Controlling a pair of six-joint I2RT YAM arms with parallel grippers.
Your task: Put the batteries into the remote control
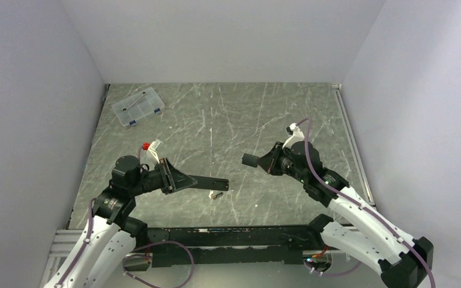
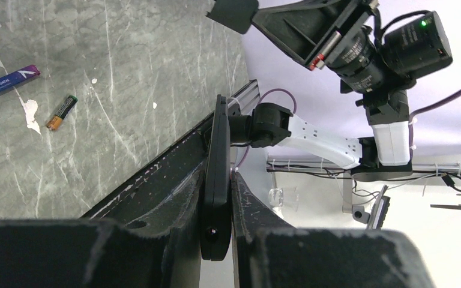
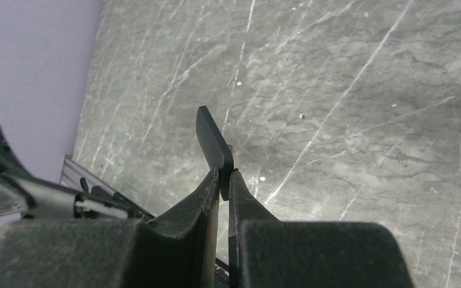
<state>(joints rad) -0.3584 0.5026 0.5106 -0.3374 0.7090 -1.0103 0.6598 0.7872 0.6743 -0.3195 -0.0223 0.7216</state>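
Left gripper (image 1: 187, 180) is shut tight on the remote control (image 1: 211, 183). It holds the remote up off the table (image 1: 228, 114), and the remote sticks out toward the middle. Right gripper (image 3: 223, 180) is pinching a small flat black piece (image 3: 212, 143), also up in the air.

From the top view the remote looks like a long, thin black bar. The left wrist view shows it from its thin edge, squeezed between the two fingers (image 2: 180, 198). That view also shows both batteries lying on the table, near each other but not touching. One battery is dark blue with a purple end (image 2: 13, 78). The other battery is dark with a gold end (image 2: 62, 112). From the top only this one shows, as a tiny speck just below the tip of the remote.

Only the top view shows the clear box (image 1: 138, 107), far back on the left. Only the right wrist view shows the black piece close up, with its rounded corner.
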